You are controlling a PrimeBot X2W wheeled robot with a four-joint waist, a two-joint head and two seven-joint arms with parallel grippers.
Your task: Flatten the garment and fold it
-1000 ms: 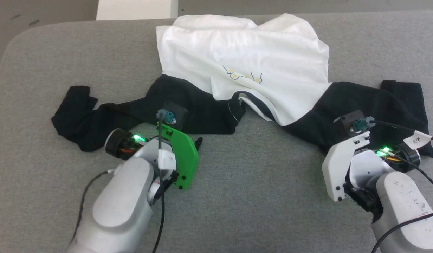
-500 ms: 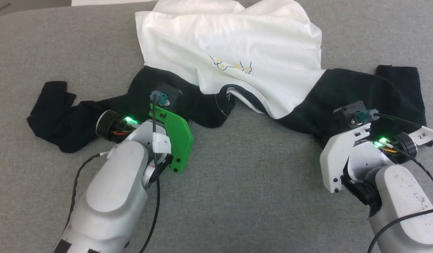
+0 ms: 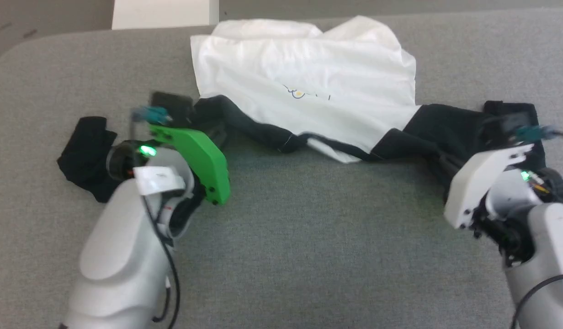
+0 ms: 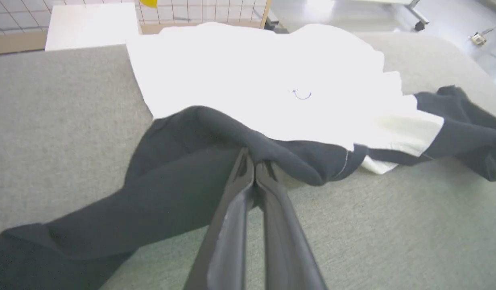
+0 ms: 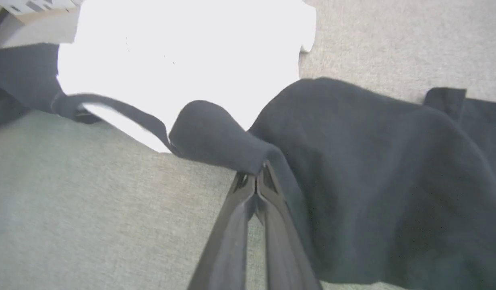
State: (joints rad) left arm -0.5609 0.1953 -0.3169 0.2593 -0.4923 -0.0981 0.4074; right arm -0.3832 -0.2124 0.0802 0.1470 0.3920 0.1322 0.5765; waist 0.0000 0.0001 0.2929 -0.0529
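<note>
Items at your end effectors, by material and finish:

- Garment (image 3: pixel 309 77): soft cloth, matt throughout. The white body is creased. The black sleeves bunch into folds where your left gripper (image 4: pixel 254 169) and right gripper (image 5: pixel 256 177) pinch them.
- Fingers (image 4: pixel 228 237): dark and smooth with a dull sheen. You cannot tell whether they are plastic or rubber.
- Table covering (image 3: pixel 318 237), beneath both your grippers: grey woven cloth, rough-grained, matt.
- Green cover (image 3: pixel 199 151), behind your left gripper: smooth plastic, satin.
- White cover (image 3: pixel 480 178), behind your right gripper: smooth plastic, matt.
- Forearm shell (image 3: pixel 112 256), further back on your left arm: pale grey, smooth, faintly glossy.
</note>
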